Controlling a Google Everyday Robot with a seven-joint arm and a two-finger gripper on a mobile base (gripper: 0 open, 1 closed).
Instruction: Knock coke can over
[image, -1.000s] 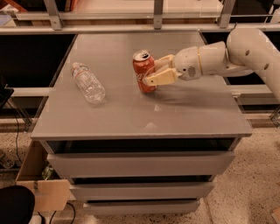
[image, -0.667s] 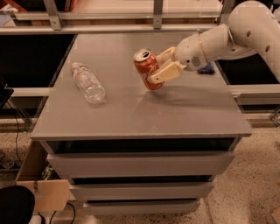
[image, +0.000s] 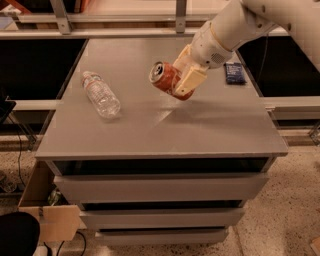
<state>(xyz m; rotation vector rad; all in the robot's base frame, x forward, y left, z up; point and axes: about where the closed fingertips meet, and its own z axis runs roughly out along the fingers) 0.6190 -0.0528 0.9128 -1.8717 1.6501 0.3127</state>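
The coke can (image: 164, 78) is red-orange with a silver top. It is tilted hard to the left, its top facing the camera's left, over the middle of the grey table (image: 150, 132). Only its lower edge is near the tabletop. My gripper (image: 181, 82) comes in from the upper right on the white arm (image: 235, 25). It is shut on the can's lower half. One cream finger (image: 188, 81) lies across the can's front; the other finger is hidden behind the can.
A clear plastic water bottle (image: 101, 94) lies on its side at the table's left. A small dark blue packet (image: 234, 72) lies at the back right. Metal rails run behind the table. A cardboard box (image: 47, 210) stands on the floor at lower left.
The arm has swung up and rotated. The can, upright a second ago, has tipped to the left in the gripper's hold.
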